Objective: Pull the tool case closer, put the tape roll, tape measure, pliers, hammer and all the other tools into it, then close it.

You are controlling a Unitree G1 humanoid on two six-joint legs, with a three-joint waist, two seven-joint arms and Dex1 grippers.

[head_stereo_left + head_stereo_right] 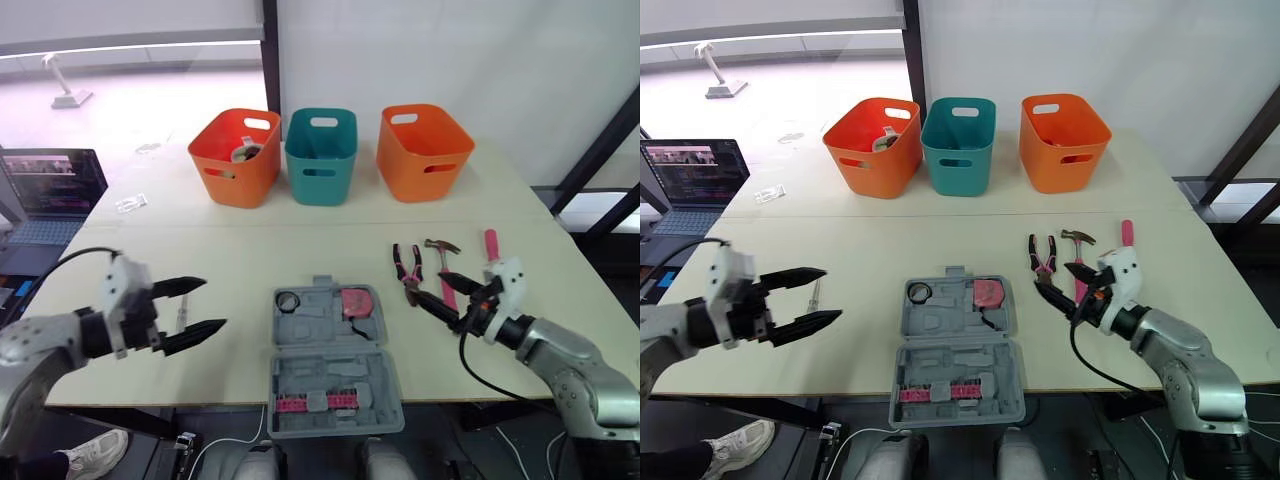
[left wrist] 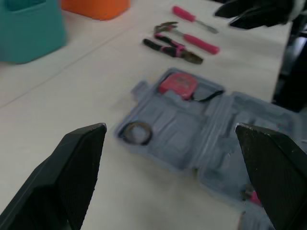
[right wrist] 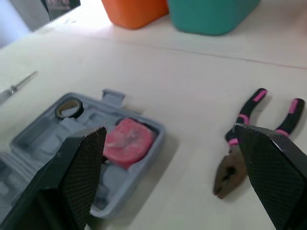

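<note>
Jaws apart on left gripper (image 1: 215,303) and right gripper (image 1: 430,288), grey tool case (image 1: 335,372) open, tape measure (image 1: 356,300) inside

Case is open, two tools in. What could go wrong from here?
1. The pliers and hammer lie close side by side by the open right gripper; grabbing one may knock the other.
2. The case seems to overhang the front edge of the table; pressing on it could tip it.
3. The thin screwdriver by the open left gripper lies flat and may be hard to pinch.
</note>
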